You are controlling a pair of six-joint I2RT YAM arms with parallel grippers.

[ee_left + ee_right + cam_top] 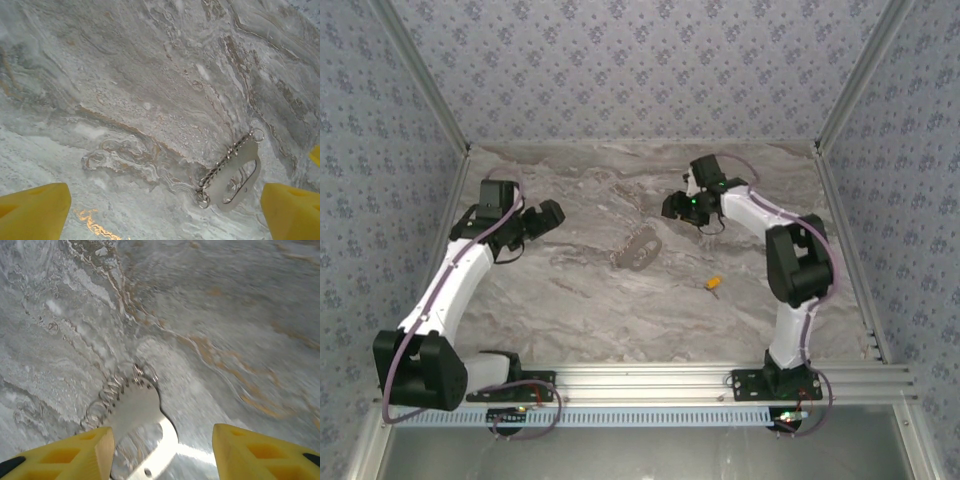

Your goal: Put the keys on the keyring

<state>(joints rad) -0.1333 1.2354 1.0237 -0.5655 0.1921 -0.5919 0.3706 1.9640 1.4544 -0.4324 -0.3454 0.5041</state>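
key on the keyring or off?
Off. The key lies by itself on the table, clearly apart from the keyring; only the chain hangs on that.

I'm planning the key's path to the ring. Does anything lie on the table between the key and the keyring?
No. In the top view, the stretch of marble table between the keyring and the key is bare.

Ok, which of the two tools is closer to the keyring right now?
The right tool: in its wrist view the keyring lies right at its tip. The left tool sits farther off, and the top view shows the same.
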